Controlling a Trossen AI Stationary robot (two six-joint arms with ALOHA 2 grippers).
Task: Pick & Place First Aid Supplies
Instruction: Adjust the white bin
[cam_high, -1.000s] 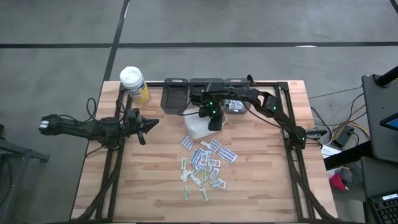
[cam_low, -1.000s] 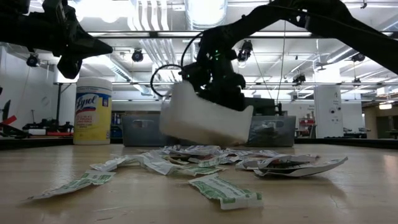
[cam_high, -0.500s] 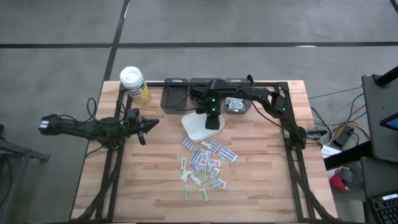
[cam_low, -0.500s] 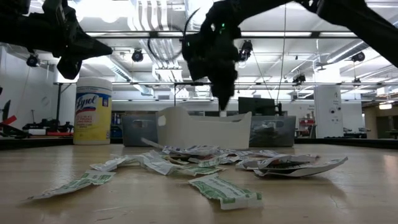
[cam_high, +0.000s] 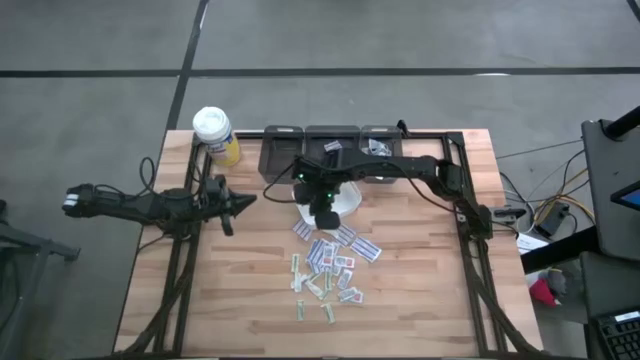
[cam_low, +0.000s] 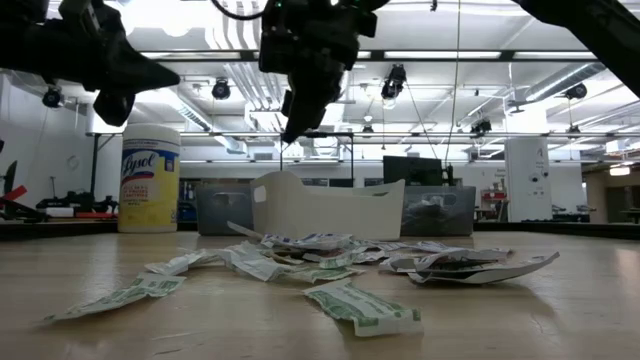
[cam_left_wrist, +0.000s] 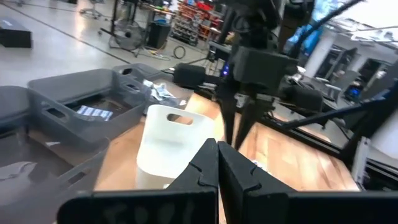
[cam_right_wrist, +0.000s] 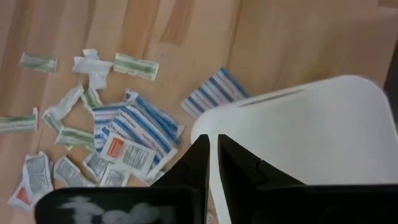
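Right gripper (cam_high: 322, 208) sits just below centre of the high view, over the near edge of the white bin (cam_high: 335, 200). Fingers nearly together, only a thin slit between them in the right wrist view, nothing held. In the low view it hangs clear above the bin (cam_low: 327, 208), tips pointing down at the upper centre of the frame (cam_low: 293, 128).

White bin stands upright on the wooden table (cam_high: 420, 280), empty as far as the left wrist view shows (cam_left_wrist: 166, 144).

First aid supplies (cam_high: 332, 262): loose pile of small packets spread centre to lower centre of the high view, just below the bin. Nearest blue-striped packets lie right beside its edge (cam_right_wrist: 214, 92).

Left gripper (cam_high: 243, 201) is at left centre of the high view, held off the table, fingers closed on nothing.

Grey trays (cam_high: 285, 150) sit along the top edge of the table, and a yellow wipes canister (cam_high: 215, 135) stands at its upper left corner.
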